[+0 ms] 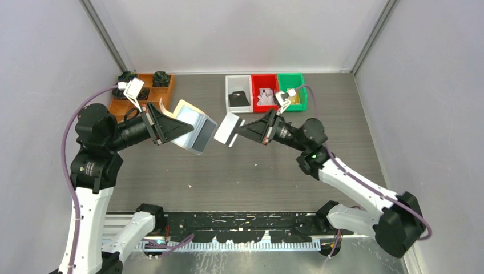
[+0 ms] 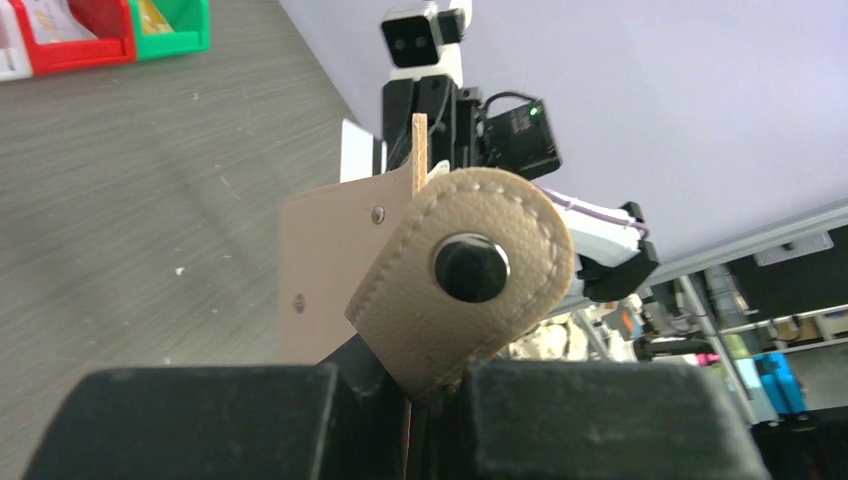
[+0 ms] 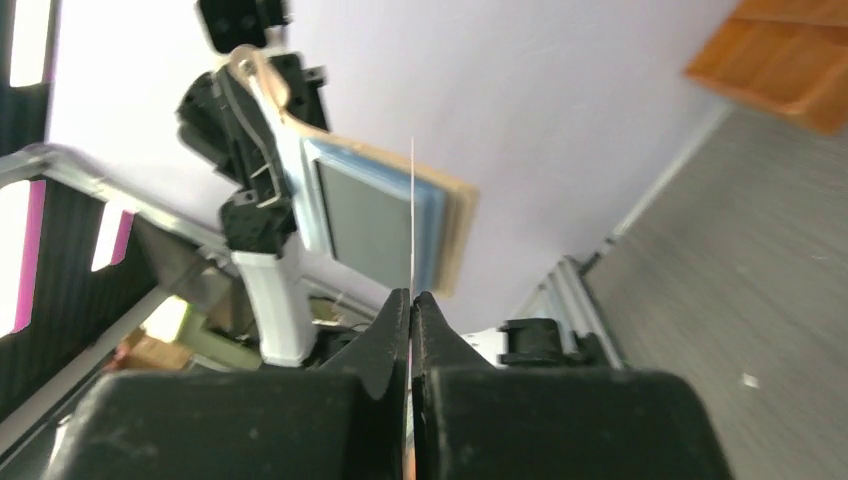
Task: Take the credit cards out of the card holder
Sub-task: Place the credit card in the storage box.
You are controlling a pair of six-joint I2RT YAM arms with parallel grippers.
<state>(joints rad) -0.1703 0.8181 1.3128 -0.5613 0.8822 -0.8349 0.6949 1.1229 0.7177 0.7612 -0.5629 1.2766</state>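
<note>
Overhead view of two arms raised above a grey wood-grain surface [image 1: 228, 171], facing each other at the middle. Left end effector [image 1: 165, 128] pressed together on the tan spine side of the card holder [image 1: 191, 131], lifted clear of the surface, silvery blue-grey pockets turned up and towards the right arm. Right end effector [image 1: 242, 128] pinching one pale credit card [image 1: 225, 129] by its near edge, also in the air, just beside the holder's open edge; contact between the two impossible to tell.

From the left wrist: tan snap flap of the holder [image 2: 470, 270] curling over the closed black fingers [image 2: 200, 420].

From the right wrist: the card [image 3: 412, 220] seen edge-on as a thin line rising from between tightly shut fingertips [image 3: 390, 340], the holder [image 3: 370, 215] behind it.

At the far edge: a white bin [image 1: 238, 94], a red bin [image 1: 265, 91] and a green bin [image 1: 294, 91] side by side, and an orange-brown compartment tray [image 1: 142, 94] to the left.
</note>
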